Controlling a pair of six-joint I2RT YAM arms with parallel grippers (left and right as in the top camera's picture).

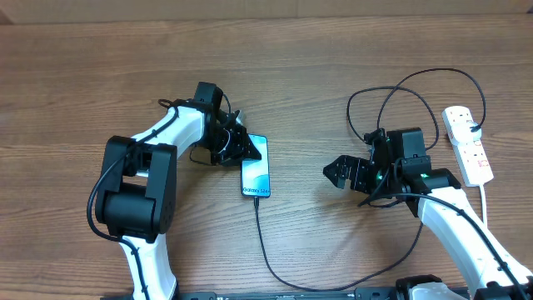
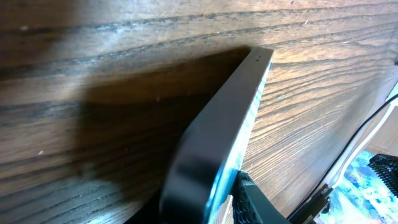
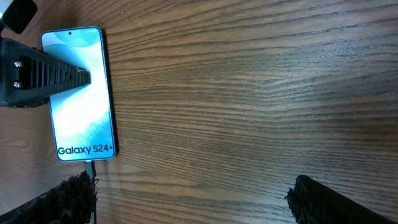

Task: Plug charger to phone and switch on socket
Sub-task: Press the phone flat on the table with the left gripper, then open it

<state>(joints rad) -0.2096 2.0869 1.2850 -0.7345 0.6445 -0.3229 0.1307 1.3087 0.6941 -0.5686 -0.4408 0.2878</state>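
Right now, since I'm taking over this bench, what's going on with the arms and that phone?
The left claw sits at the top end of the Galaxy S24+ phone, one finger across its screen. The black charger cable already meets the phone's bottom edge. The right claw hovers open over bare table between phone and white power strip, which neither claw touches yet.

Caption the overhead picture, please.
Left gripper at the phone, black cable in its port; right gripper open nearby, socket far right.

white arms (image 1: 177, 127), black joints (image 1: 133, 200), ribbed black jaws.
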